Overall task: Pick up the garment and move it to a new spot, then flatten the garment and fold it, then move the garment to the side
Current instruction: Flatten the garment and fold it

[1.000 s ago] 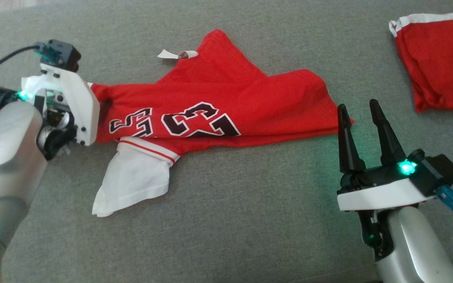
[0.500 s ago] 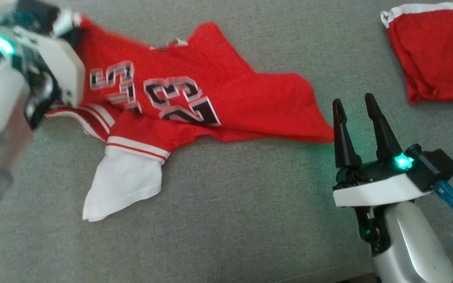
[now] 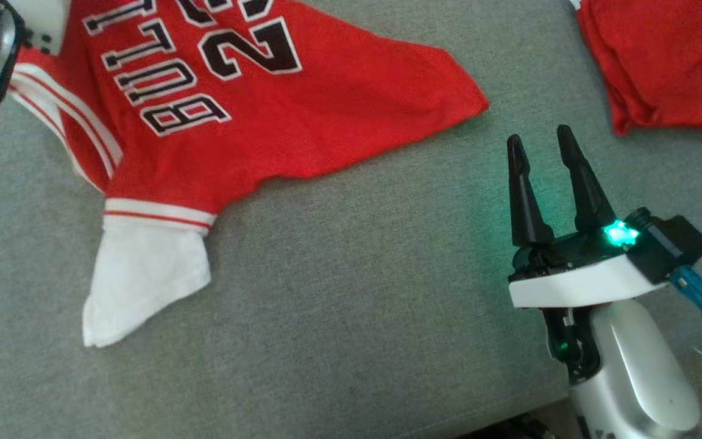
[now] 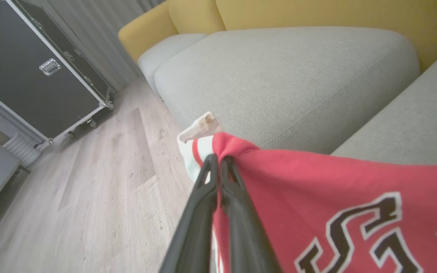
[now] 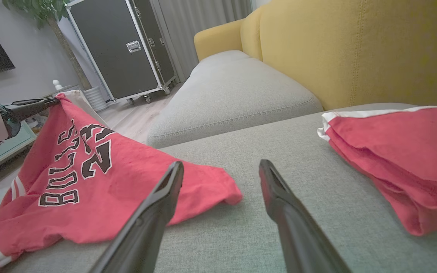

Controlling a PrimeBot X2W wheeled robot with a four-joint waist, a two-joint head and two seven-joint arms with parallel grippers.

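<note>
Right hand (image 3: 538, 135), fingers spread wide and empty, hovers above the sofa seat (image 3: 357, 305). The garment (image 3: 302, 116) has its loose corner just ahead-left of that hand. Its long axis runs away to the left hand (image 4: 218, 158), which is pinched onto its raised trimmed edge.

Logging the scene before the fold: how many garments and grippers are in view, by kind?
red jersey: 1
other red garment, white trim: 1
grippers: 2 (left gripper, fingers shut on the red jersey; right gripper, fingers apart, holding nothing)
Total: 4
</note>
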